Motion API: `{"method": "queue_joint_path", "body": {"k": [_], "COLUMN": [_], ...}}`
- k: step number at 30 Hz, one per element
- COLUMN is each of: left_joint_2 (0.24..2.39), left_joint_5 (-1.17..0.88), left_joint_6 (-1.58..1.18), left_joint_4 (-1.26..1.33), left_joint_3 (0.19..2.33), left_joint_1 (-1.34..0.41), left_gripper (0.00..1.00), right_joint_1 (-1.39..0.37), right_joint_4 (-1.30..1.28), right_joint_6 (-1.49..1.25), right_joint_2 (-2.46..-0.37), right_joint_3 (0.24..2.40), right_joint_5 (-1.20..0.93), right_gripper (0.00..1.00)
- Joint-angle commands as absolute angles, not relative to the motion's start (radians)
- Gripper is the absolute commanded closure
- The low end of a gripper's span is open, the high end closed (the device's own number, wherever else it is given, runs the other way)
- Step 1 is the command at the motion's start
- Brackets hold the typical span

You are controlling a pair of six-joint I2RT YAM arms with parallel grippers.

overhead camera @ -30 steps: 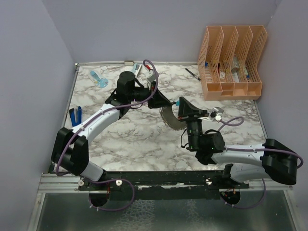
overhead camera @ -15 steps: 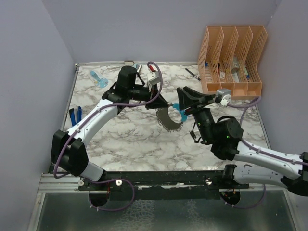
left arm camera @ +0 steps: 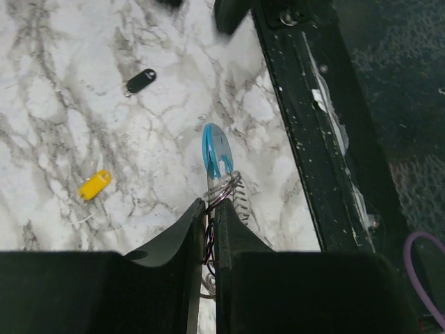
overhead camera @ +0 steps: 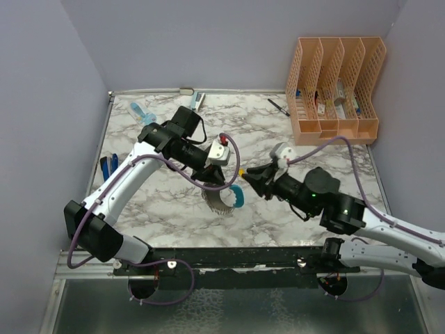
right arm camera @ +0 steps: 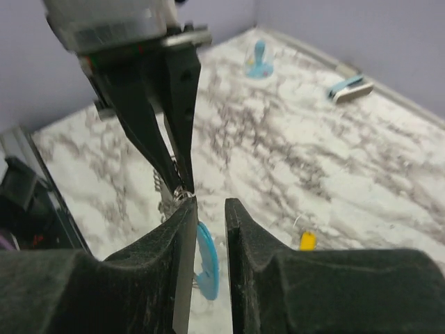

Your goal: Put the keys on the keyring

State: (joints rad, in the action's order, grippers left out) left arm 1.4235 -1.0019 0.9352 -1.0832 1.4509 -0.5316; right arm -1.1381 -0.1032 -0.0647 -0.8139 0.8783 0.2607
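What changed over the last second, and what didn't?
The left gripper carried the keyring toward the near edge, still clamped on it. The right gripper opened a little beside the ring's blue section; its jaws stand slightly apart, empty. The orange organizer and black pen stayed put.

light: even, soft | shadows: faint | wrist views: foreground blurred

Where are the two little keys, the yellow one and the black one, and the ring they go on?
yellow key (left arm camera: 95,185): left wrist view, middle of its body.
black key (left arm camera: 141,81): left wrist view, middle of its body.
keyring (left arm camera: 216,152): left wrist view, on its light-blue section.
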Motion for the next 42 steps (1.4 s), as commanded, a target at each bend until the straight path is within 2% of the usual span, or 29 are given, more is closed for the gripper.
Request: {"method": "queue_joint_path", "body": {"k": [1,9,18,30,32,36,42], "left_joint_2": [1.411,1.319,1.321,1.353,1.35,1.344,1.342], "left_joint_5": [-0.99,-0.956,-0.952,-0.979,-0.98,-0.988,-1.017], "left_joint_6": [1.092,0.943,0.886,0.842,0.841,0.839,0.824], "left_joint_4": [-1.253,-1.037,-0.985,-0.957,-0.959,-0.963,-0.967], "left_joint_3": [1.449,1.329,1.306,1.323,1.325,1.326,1.339], "left_joint_1": [-0.582,-0.604,-0.604,-0.604,-0.604,-0.604,-0.604], "left_gripper": [1.0,1.0,1.0,1.0,1.0,1.0,1.0], "right_joint_1": [-1.143,-1.142,-1.142,-1.142,-1.143,-1.143,-1.143], "right_joint_4": [-0.171,-0.127,-0.097,-0.05,-0.043,-0.03,-0.015], "right_joint_6": [-0.086,-0.077,-0.116,-0.103,-0.104,-0.11,-0.104], "right_joint_2": [-0.894,-1.011,-0.956,-1.024,-1.017,-0.993,-0.962], "right_joint_3": [0.823,0.839,0.795,0.799,0.794,0.779,0.761], "right_joint_5": [0.115,0.026,0.0,0.002,0.011,0.051,0.076], "right_gripper": [0.76,0.75,0.76,0.77,0.8,0.95,0.99]}}
